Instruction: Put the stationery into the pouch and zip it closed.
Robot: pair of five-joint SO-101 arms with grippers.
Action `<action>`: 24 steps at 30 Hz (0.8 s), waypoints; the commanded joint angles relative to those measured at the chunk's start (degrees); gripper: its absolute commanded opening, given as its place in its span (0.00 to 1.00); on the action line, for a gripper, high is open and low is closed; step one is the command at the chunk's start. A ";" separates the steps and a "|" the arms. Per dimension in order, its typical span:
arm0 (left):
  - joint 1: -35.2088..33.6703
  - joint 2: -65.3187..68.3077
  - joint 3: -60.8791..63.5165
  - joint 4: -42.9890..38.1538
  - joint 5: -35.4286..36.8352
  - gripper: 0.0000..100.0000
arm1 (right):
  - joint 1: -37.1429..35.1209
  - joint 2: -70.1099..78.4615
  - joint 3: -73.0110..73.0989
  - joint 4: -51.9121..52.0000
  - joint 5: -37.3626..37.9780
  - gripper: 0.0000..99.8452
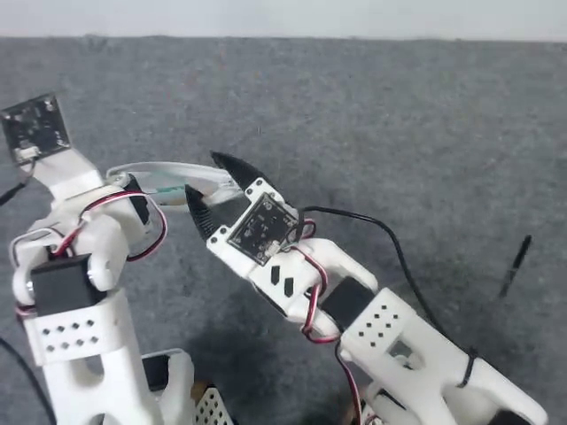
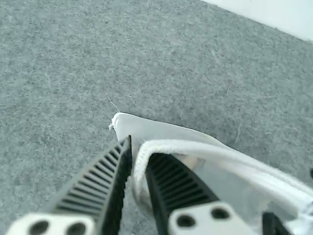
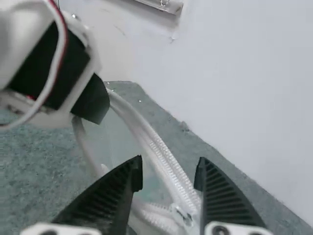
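The pouch point(image 1: 168, 174) is sitting between the two grippers, lifted clear of the grey mat point(image 1: 399, 115). The left gripper point(image 2: 139, 152) is pinching the pouch's white rim, jaws pressing together on it. The right gripper point(image 3: 168, 166) is hanging with jaws spread on either side of the zipper point(image 3: 164, 152), gripping nothing.

Hazards:
- If the right jaws are closing on the zipper tape instead of the slider, the pull is likely dragging the whole pouch and working the thin rim out of the left pinch.
- A black pen point(image 1: 515, 266) is lying well apart on the mat, so zipping now would be sealing the pouch without it.
- A black cable point(image 1: 390, 239) is trailing between the right arm and the pen, risking a snag.
- The grippers are working close together, so they may collide.
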 commanded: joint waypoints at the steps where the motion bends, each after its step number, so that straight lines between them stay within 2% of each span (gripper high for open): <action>1: -0.35 0.09 -0.57 -1.76 -0.53 0.01 | -1.98 -5.85 -0.44 4.88 0.44 0.17; 20: -0.35 0.26 -0.57 -1.85 -0.53 0.01 | -1.80 -23.16 -0.35 27.12 0.35 0.17; 24: -0.35 0.26 -0.57 -1.85 -0.53 0.01 | -1.71 -24.48 -0.35 31.08 -6.07 0.17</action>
